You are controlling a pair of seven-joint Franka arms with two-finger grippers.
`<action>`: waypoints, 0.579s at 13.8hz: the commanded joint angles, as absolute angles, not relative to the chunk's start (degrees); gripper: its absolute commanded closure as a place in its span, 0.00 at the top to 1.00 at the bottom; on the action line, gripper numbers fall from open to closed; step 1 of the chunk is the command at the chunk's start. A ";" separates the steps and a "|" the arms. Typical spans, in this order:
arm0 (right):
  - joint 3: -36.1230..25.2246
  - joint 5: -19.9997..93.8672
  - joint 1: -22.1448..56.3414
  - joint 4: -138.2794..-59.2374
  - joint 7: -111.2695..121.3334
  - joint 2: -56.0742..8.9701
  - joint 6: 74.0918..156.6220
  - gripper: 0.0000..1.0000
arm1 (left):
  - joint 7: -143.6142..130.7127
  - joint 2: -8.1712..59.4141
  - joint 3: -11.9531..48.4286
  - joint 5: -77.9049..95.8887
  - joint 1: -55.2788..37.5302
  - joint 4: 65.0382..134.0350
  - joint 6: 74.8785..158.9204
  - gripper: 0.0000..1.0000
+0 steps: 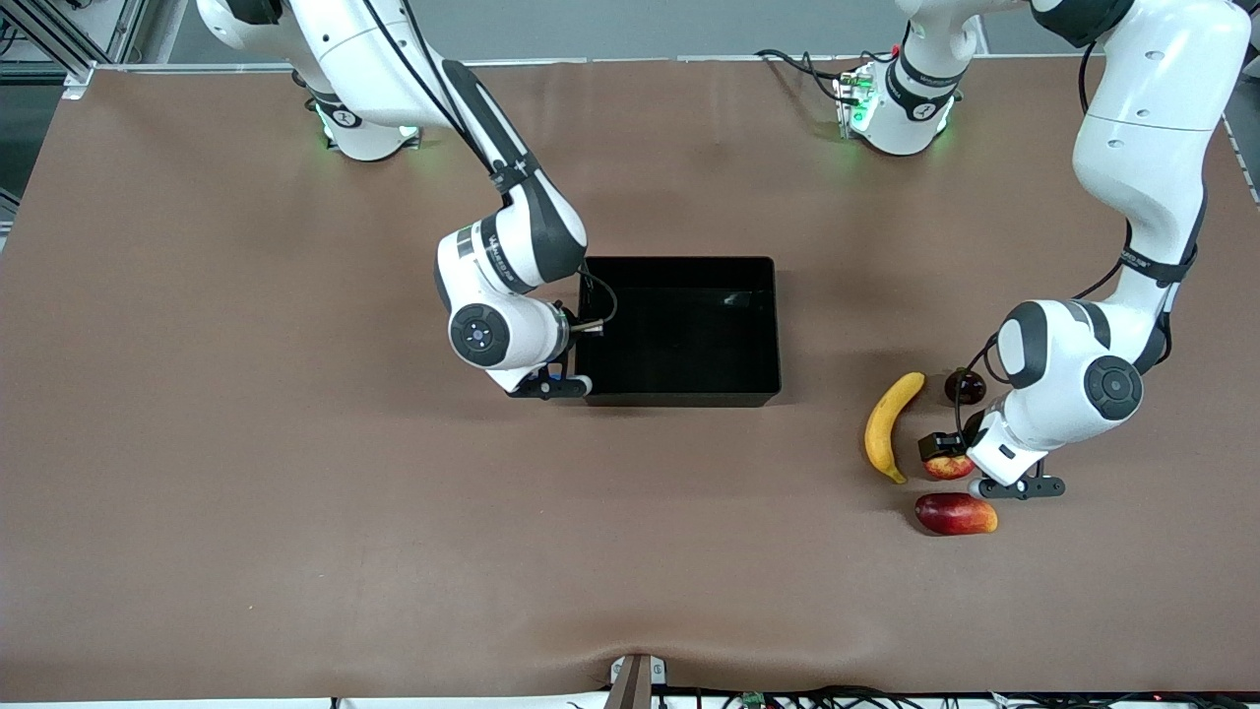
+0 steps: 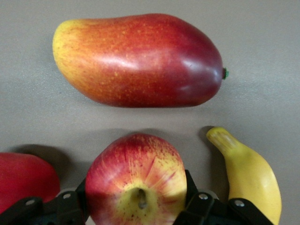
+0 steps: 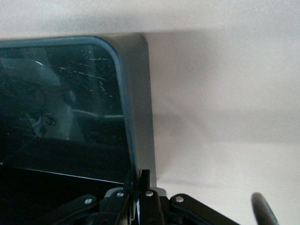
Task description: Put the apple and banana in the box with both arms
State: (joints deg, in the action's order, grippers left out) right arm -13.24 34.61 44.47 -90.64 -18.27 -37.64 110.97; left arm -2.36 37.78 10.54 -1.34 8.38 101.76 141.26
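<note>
Sitting between the left gripper's [image 2: 136,206] fingers — one against each side, closing — the apple [image 2: 136,180] rests on the table beside the banana [image 1: 889,425]. Farther back, the right gripper [image 3: 138,190] is pinched shut on the box [image 1: 679,394] wall — near its corner.

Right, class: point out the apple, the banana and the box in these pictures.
apple [image 2: 136,183]: left wrist view, on its streaked skin above the stem dimple.
banana [image 1: 885,425]: front view, on the middle of its curve.
box [image 1: 679,398]: front view, on the wall nearest the camera.
</note>
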 commanded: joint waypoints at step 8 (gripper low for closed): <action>-16.61 35.51 27.63 -68.49 -19.07 -34.63 79.12 1.00 | -12.44 20.14 17.12 -0.97 8.09 104.24 118.85 0.00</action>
State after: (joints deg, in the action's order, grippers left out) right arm -17.18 34.81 33.95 -74.36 -19.24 -34.35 84.55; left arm -6.85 25.44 14.27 -1.33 8.33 101.45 122.57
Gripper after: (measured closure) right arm 0.053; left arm 0.278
